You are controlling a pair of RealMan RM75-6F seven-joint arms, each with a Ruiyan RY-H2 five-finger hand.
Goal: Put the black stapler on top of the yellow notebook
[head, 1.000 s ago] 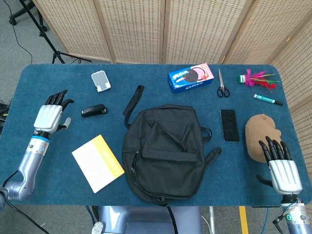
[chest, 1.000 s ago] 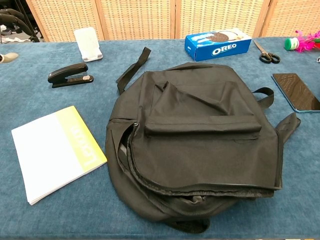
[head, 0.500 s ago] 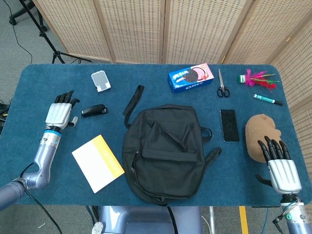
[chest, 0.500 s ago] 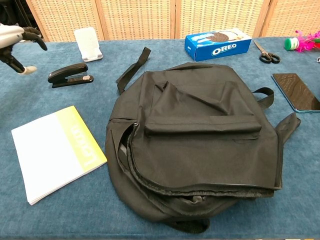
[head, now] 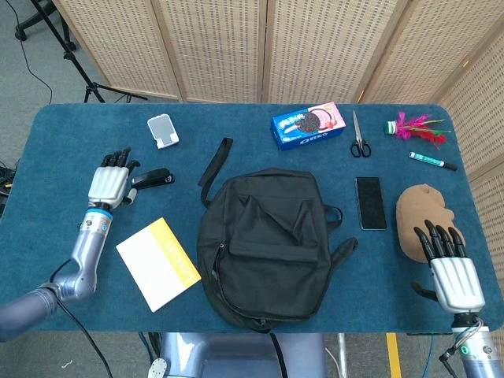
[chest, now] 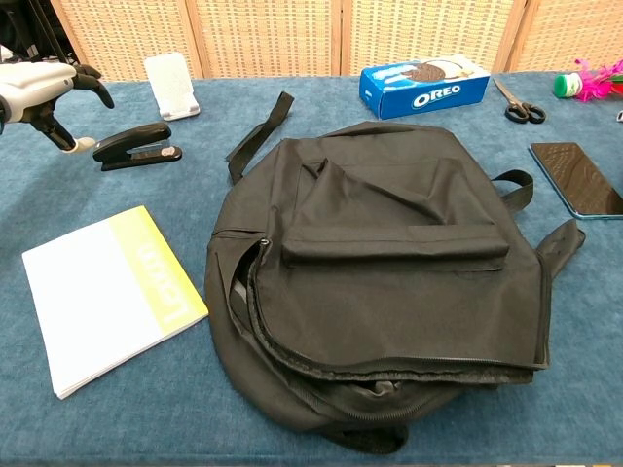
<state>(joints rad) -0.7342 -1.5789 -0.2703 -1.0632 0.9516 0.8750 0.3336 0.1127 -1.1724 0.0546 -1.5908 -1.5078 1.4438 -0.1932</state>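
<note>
**Approach phase: left hand arrives beside the stapler**

Stapler, black, lies flat on the blue tabletop at the left of the frame, untouched. The left hand now sits just beside the stapler's left end, having travelled rightward across the tabletop over the last second from a position well apart; its fingers are apart and curved, holding nothing. In the chest view the same hand enters at the upper left, thumb reaching down toward the stapler's rear end. The yellow notebook rests lower in the frame, near the stapler and just left of the black backpack. The right hand, lower right, stays flat with fingers apart and empty, beside a brown lump. The closing gap suggests that the reach is nearly complete; the grasp, lift and placement on the notebook are all yet to be done.
</note>
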